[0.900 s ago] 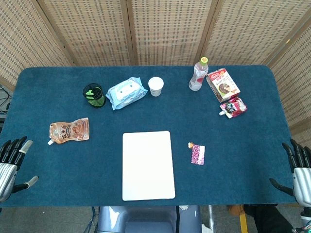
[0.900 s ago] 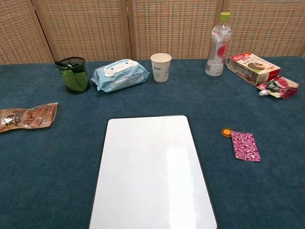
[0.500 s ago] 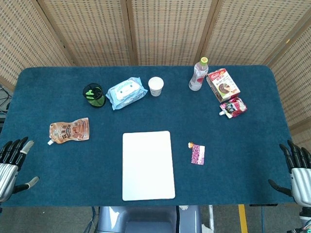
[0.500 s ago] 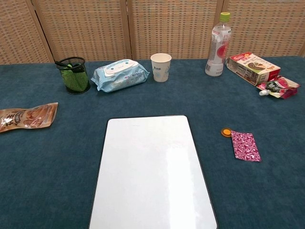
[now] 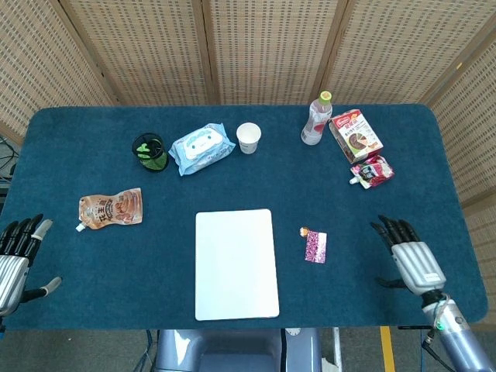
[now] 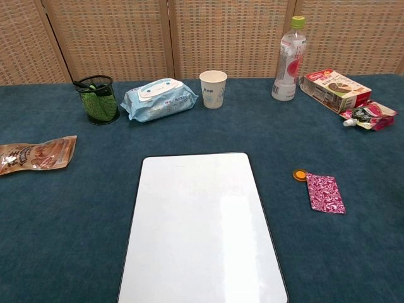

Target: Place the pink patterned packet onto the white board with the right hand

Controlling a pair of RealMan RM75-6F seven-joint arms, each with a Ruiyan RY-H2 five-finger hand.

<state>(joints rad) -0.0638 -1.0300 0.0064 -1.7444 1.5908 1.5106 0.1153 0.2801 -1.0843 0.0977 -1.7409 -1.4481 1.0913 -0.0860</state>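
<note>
The blue table (image 5: 403,155) carries everything in sight. The white board (image 5: 235,263) lies flat on it, well to the left of the right hand (image 5: 411,260) and well apart from it. The wet wipes pack (image 5: 201,147), the brown pouch (image 5: 111,208) and the mesh cup (image 5: 150,152) sit further left again, the pouch being the nearest of them to the left hand (image 5: 14,260). The snack box (image 5: 355,135), the bottle (image 5: 315,119) and the red pouch (image 5: 373,171) stand beyond the right hand, toward the far edge. The paper cup (image 5: 248,138) is between the wipes and the bottle.

The right hand hovers over the near right part of the table, palm down, fingers spread and holding nothing. The left hand hovers at the table's left edge, fingers likewise apart and empty.

The pink patterned packet (image 5: 315,246) lies on the cloth between the board and the right hand, touching neither, with a small orange cap (image 6: 299,175) at its far end.
</note>
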